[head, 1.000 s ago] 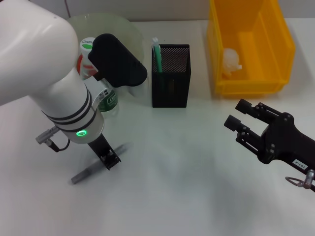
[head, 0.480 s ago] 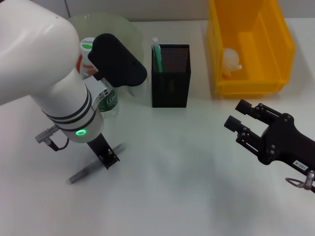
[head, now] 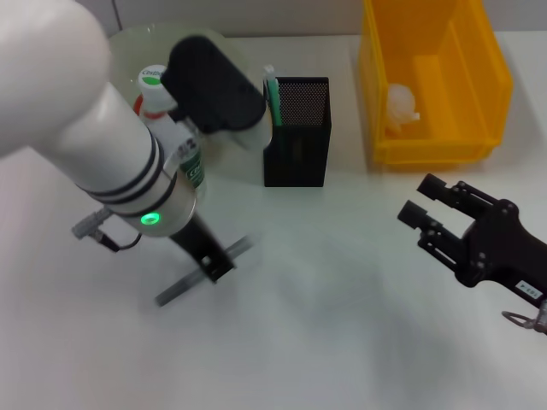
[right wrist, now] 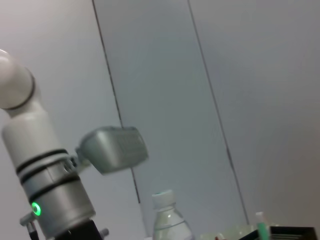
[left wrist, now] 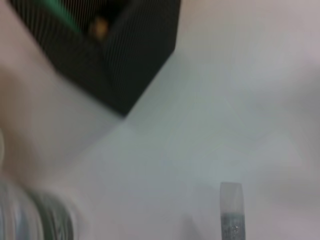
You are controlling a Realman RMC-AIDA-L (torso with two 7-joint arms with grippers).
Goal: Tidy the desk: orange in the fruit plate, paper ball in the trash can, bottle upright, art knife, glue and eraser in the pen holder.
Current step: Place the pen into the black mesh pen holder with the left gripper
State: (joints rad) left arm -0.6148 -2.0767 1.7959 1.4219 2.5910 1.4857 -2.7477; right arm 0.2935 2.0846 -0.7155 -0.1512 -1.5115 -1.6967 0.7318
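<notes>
Over the white tabletop (head: 325, 299), your left tool (head: 214, 265) clamps the glue (head: 205, 271) mid-length; the pen holder (head: 297, 132) stands ahead, rightward.

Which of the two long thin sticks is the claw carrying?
The slim silver-grey glue stick, gripped by the left claw. The mint-green art knife stands in the black mesh pen holder.

art knife (head: 271, 94) in pen holder (head: 297, 132), trash can (head: 432, 81) right, bottle (head: 175, 137) left

black metal-mesh pen holder (head: 296, 132); glossy yellow plastic trash can (head: 433, 79)
</notes>
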